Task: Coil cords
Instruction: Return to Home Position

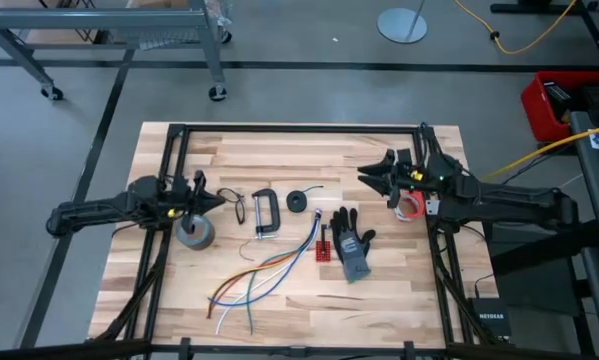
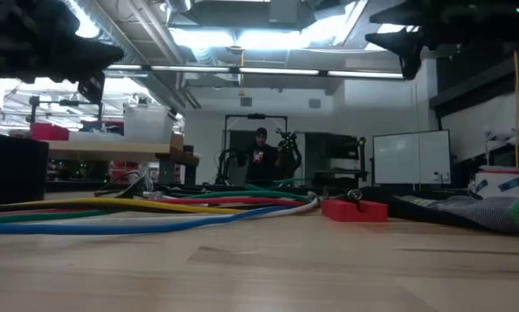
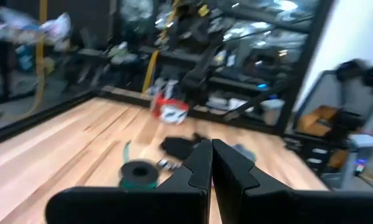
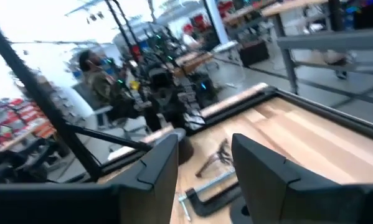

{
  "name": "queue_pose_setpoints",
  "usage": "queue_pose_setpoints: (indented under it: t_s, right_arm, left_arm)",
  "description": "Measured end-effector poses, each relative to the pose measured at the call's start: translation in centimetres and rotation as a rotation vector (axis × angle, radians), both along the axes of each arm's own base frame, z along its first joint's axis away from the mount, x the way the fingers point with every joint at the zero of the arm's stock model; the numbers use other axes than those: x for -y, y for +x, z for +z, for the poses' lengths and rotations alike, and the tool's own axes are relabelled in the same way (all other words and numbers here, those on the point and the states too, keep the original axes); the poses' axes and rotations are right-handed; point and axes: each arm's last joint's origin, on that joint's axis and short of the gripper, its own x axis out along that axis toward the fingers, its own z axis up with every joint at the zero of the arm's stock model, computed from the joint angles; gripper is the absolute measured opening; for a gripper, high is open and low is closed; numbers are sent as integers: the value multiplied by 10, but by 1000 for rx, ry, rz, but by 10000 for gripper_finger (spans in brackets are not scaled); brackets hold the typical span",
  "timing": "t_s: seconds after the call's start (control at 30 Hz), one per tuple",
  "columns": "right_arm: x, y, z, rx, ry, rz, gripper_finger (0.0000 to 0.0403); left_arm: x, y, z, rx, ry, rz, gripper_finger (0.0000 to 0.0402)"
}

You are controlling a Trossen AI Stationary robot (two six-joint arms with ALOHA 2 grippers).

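While the cord (image 1: 297, 201) lies untouched, left pincer (image 1: 221, 199) pressed together, right pincer (image 1: 364, 177) spread.

We see grey floor (image 1: 309, 95) | wheeled metal rack (image 1: 215, 50) beyond the surface (image 1: 379, 300) | bright ceiling lights (image 2: 242, 39) | whiteboard (image 2: 411, 158) right of a person (image 2: 261, 154) far back

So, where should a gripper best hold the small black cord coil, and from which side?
Probably from straight above, fingers closing across the round body of the black cord coil: it lies flat on the table. Keep off the thin tail, which points toward the right gripper.
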Motion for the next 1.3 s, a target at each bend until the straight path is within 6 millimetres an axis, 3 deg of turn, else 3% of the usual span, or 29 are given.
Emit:
queue_pose_setpoints:
  t_s: [0.43, 0.73, 1.0, 1.3]
  right_arm:
    - [-13, -10, -68, 67, 1, -59, 156]
    - [-14, -20, -104, -24, 15, -92, 156]
    - [-12, -21, -108, -69, -29, -178, 156]
    - [-10, -25, -131, -311, -31, -245, 156]
  left_arm:
    - [2, 2, -1, 71, 124, -50, 4]
    - [2, 2, -2, 65, 167, -46, 4]
    - [1, 2, -4, 47, 139, -49, 4]
    - [1, 2, -9, -10, 128, -52, 4]
